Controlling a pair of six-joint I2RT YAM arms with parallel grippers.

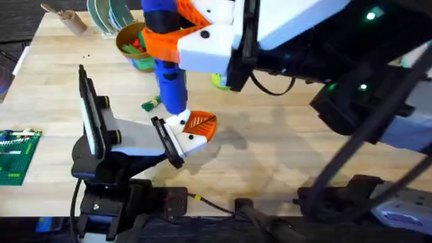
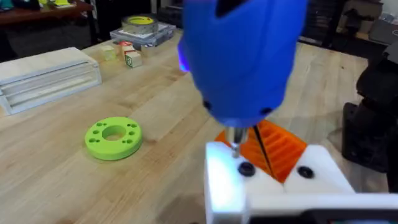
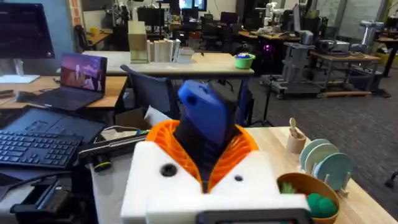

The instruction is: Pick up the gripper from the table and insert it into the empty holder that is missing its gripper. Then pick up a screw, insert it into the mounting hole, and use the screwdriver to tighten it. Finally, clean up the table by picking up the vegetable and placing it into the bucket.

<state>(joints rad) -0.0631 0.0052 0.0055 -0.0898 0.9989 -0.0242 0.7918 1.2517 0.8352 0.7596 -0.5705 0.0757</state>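
Tightening stage: orange gripper (image 1: pixel 200 123) seated in the holder (image 1: pixel 183 138) mid-tabletop, screwdriver (image 1: pixel 172 81) clamped in right gripper (image 3: pixel 205 155) on the screw (image 2: pixel 236 151); left fingers in view; vegetable (image 1: pixel 150 104) unbucketed.

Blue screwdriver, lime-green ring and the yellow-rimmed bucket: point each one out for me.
Blue pen-shaped electric screwdriver (image 2: pixel 242 56): left wrist view, on its blue body.
Lime-green plastic ring (image 2: pixel 113 137): left wrist view, on its flat top face.
Round yellow-rimmed bucket (image 1: pixel 125 35): overhead view, on its rim.
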